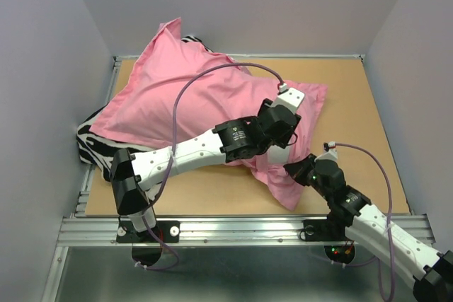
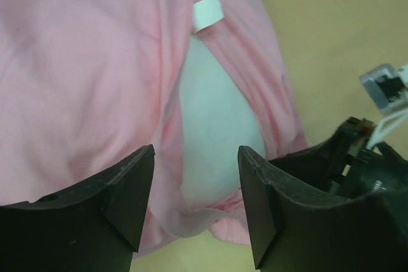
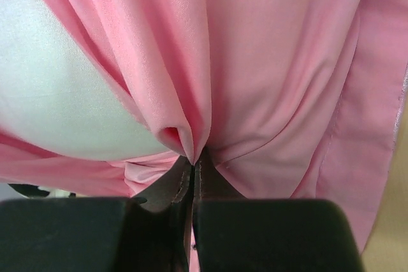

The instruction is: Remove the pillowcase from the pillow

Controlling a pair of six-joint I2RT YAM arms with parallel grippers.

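The pink pillowcase point(image 1: 198, 97) lies across the back left of the table with the pillow inside it. The white pillow point(image 2: 213, 125) shows through the case's open end in the left wrist view, and also in the right wrist view point(image 3: 57, 93). My left gripper point(image 1: 283, 132) hovers open over that open end, its jaws wide apart around the bare pillow and touching nothing. My right gripper point(image 1: 301, 171) is shut on a pinched fold of the pillowcase point(image 3: 194, 151) at its near corner. A small white label point(image 2: 207, 12) is sewn at the case's opening.
A black-and-white zebra-striped pillow point(image 1: 95, 143) lies under the pink one at the left edge and peeks out at the back point(image 1: 191, 40). Grey walls enclose the brown table point(image 1: 354, 118) on three sides. A metal rail point(image 1: 248, 228) runs along the near edge.
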